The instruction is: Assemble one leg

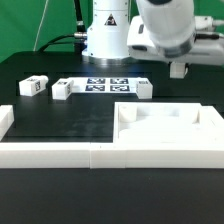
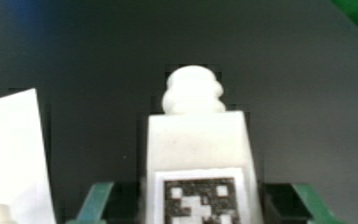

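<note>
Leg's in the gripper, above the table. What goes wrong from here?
1. The small white tagged plastic leg is held by the gripper at its tagged end only; it may tilt or slip on contact.
2. Lowering, its rounded tip may clip the raised wall of the large white recessed panel.

leg (image 2: 201, 140) tag cut by frame edge | fingers (image 2: 98, 200) partly cropped | exterior view: hand (image 1: 178, 68) blurred, grip unreadable
</note>
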`<state>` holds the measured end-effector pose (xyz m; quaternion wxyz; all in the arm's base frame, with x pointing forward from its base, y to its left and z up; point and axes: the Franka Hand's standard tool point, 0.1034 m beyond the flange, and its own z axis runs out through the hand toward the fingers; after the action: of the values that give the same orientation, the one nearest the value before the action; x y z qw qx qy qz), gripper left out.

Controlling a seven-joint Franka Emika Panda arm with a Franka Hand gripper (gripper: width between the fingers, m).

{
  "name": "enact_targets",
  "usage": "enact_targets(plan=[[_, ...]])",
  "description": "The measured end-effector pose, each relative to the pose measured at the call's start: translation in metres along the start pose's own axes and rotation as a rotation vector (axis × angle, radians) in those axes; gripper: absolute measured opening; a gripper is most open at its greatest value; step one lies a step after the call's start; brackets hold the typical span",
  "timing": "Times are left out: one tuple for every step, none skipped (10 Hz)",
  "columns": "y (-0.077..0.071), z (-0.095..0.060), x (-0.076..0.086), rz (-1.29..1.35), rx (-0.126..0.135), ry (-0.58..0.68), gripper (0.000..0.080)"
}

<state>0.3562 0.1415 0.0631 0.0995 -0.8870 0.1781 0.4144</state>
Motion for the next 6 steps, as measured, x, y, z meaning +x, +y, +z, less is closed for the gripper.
enact_targets(plan=[[-0.001, -0.006, -0.007, -0.005, -0.001, 0.030, 0.0287], [0.000, -0.004, -0.007, -0.007, -0.002, 0.030, 0.0287], [-0.001, -0.004, -0.003, -0.002, 0.001, 0.050, 0.0288], [-0.006, -0.009, 0.003, -0.007, 0.015, 0.172, 0.0288], [-0.007, -0.009, 0.002, -0.017, 0.018, 0.274, 0.0288], [-0.006, -0.009, 0.005, -0.033, 0.011, 0.359, 0.0288]])
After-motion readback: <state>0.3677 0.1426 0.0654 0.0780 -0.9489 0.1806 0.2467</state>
